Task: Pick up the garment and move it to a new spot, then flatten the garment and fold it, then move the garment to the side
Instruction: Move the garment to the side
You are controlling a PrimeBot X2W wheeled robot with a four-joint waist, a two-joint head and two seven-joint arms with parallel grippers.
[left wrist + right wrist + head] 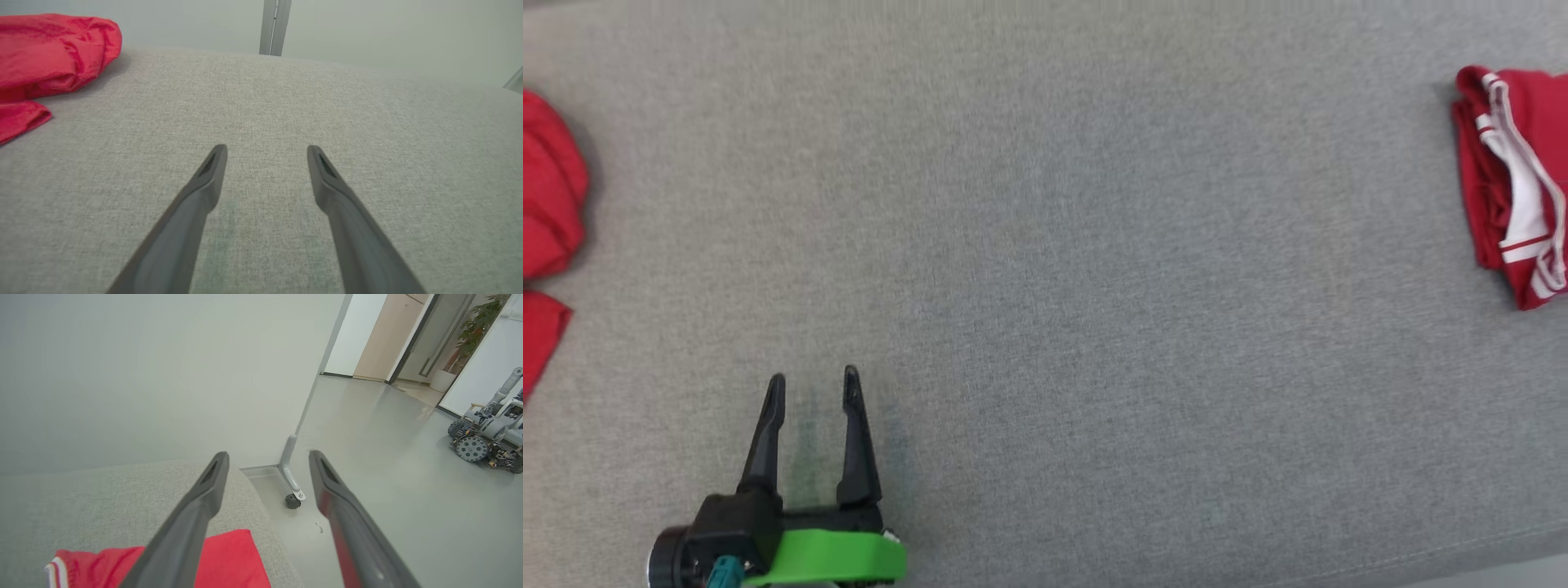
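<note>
1. Head view: the left claw (814, 374) sits at 7 o'clock. Its two dark fingers point toward 12 and are spread apart with nothing between them, over a grey cloth surface (1094, 286).
2. Left wrist view: bare grey weave lies between and around those fingers. A loose heap of red cloth (53, 53) sits at 10 o'clock, well apart from the fingertips.
3. Right wrist view: the right claw (268, 453) is wide open and grips nothing.
4. At 7 o'clock in that view lies the folded red garment (229, 559) with white trim. It is partly hidden behind one finger and rests near the rounded end of the grey surface. From the head camera it lies at 3 o'clock, at the picture's edge, well apart from the left claw.
5. Farther out from the right claw, a pale wall panel (163, 375) fills 10 o'clock. Its wheeled foot (292, 498) stands on the smooth floor (388, 477) between the fingers.
6. Another wheeled robot (486, 437) is parked at 3 o'clock, and a potted plant (478, 322) stands at 2 o'clock.
</note>
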